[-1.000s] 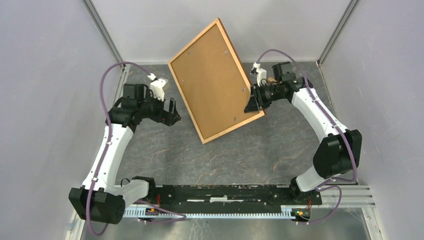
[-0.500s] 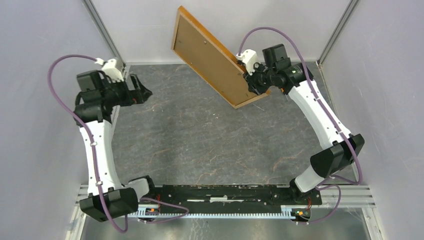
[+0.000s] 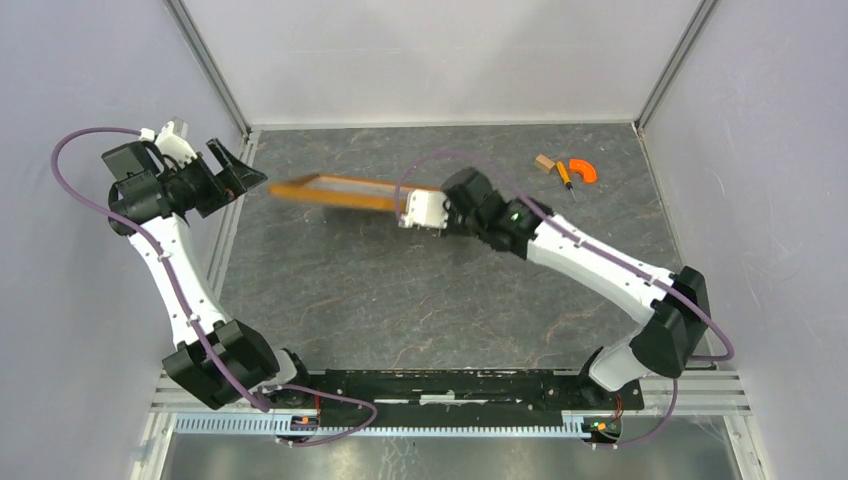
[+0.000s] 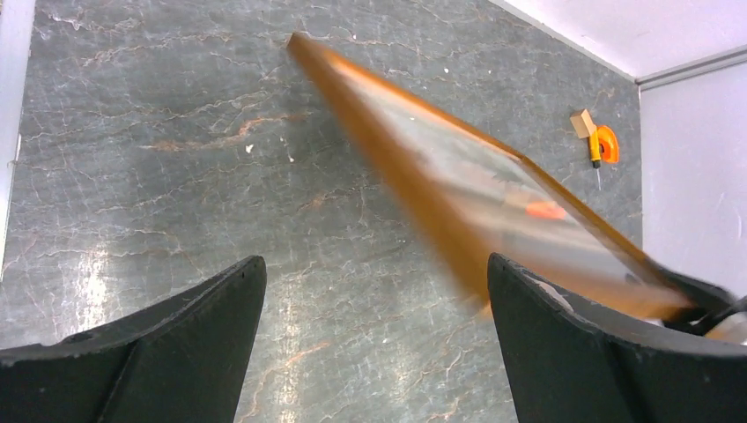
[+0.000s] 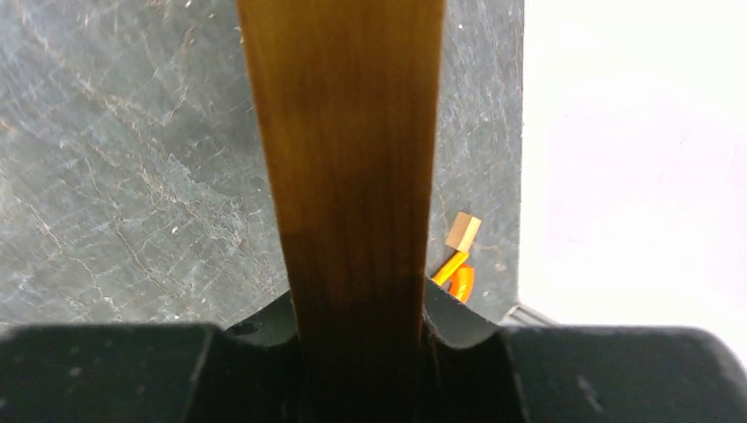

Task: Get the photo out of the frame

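1. Dark grey marbled tabletop [image 3: 400, 290], boxed in by pale walls, is setting the scene. A large rectangular picture frame with a thin orange-brown wooden border [image 3: 345, 190] is hanging above it, nearly edge-on and smeared by motion.
2. The right gripper [image 3: 412, 208] is clamping one end of the frame. Its wrist view is showing the wooden edge running straight up out of the closed jaws.
3. The left gripper [image 3: 228, 172] is standing spread wide and holding nothing, with its fingertips just beside the frame's free end. The frame's long axis is running left to right between the two grippers, so the left one is the nearer free tool.
4. The photo is not showing plainly in any view. The left wrist and overhead cameras are catching the frame's broad face (a blurred glint, nothing readable), so the print is judged to be still inside.
5. Only the overhead view is giving the spacing of the arms. It is also showing a small orange-handled tool [image 3: 578, 171] and a tan wooden block [image 3: 544, 162] lying at the far right, well apart from the frame.
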